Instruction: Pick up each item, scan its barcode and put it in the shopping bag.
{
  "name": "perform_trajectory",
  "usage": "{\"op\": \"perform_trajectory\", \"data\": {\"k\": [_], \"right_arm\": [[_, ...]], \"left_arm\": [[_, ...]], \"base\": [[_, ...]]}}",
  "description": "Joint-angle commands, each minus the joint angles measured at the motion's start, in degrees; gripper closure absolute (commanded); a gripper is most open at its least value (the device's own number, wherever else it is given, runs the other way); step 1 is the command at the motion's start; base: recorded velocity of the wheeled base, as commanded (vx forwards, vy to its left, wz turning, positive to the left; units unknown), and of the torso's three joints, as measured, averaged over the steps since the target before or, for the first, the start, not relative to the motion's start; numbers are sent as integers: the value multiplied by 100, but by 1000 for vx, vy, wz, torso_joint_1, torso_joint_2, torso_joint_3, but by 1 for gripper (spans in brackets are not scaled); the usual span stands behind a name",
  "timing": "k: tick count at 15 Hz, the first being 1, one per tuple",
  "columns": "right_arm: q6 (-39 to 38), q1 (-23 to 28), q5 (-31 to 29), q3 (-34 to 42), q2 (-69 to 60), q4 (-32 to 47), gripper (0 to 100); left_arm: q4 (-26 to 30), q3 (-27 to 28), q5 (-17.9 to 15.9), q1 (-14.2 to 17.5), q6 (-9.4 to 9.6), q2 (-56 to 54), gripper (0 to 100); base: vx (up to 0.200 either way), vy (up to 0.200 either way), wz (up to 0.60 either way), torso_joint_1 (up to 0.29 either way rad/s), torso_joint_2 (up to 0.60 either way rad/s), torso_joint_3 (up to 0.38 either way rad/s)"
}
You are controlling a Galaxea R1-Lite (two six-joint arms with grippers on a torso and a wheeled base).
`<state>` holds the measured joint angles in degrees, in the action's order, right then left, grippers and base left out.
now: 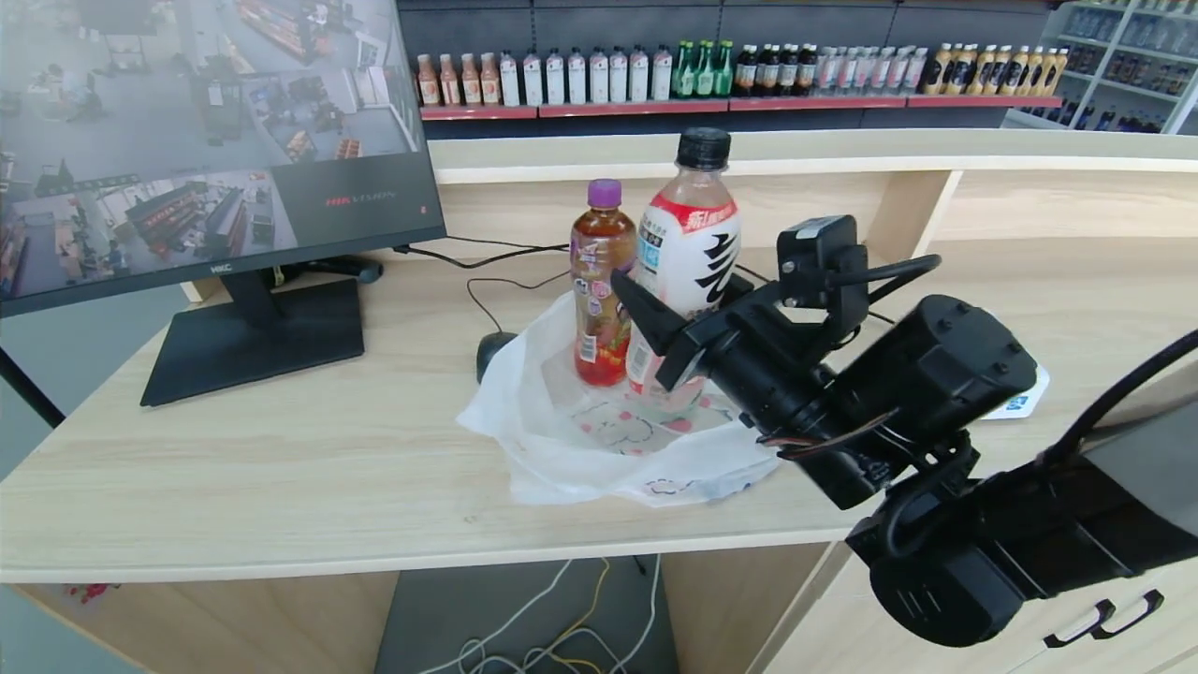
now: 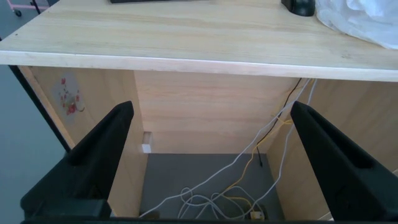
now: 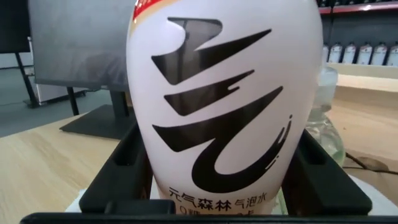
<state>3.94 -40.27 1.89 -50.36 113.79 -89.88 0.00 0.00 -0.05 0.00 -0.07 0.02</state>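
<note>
Two stand upright in the bag (image 1: 562,449), caps up: a tea bottle (image 1: 602,281) and a clear one. Above the bag is a white bottle (image 1: 688,253), which the right gripper (image 3: 221,143) pinches. The left gripper (image 2: 211,112), lower than the bag, is spread.

A monitor (image 1: 187,140) stands at the counter's (image 1: 281,468) far left corner, a mouse (image 1: 489,351) mid-counter; cables (image 1: 562,627) lie beneath its front edge.

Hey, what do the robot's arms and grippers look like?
Mostly matte black. The right arm has chunky cylindrical joints with screw heads, black cables looping outside, and a boxy camera on the wrist. The right gripper and left gripper have flat tapering fingers.
</note>
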Motion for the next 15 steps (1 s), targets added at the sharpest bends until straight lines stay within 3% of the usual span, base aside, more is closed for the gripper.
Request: {"op": "perform_trajectory", "data": {"k": [1,15], "right_arm": [[-16,10,4,-194,399,-12,100],[-25,1,13,-334,1137,-12,100]], "left_arm": [[0,0,-4,0,-1,-2,0],[0,0,5,0,-1,-2,0]], "base": [[0,0,0,0,0,0],[0,0,0,0,0,0]]}}
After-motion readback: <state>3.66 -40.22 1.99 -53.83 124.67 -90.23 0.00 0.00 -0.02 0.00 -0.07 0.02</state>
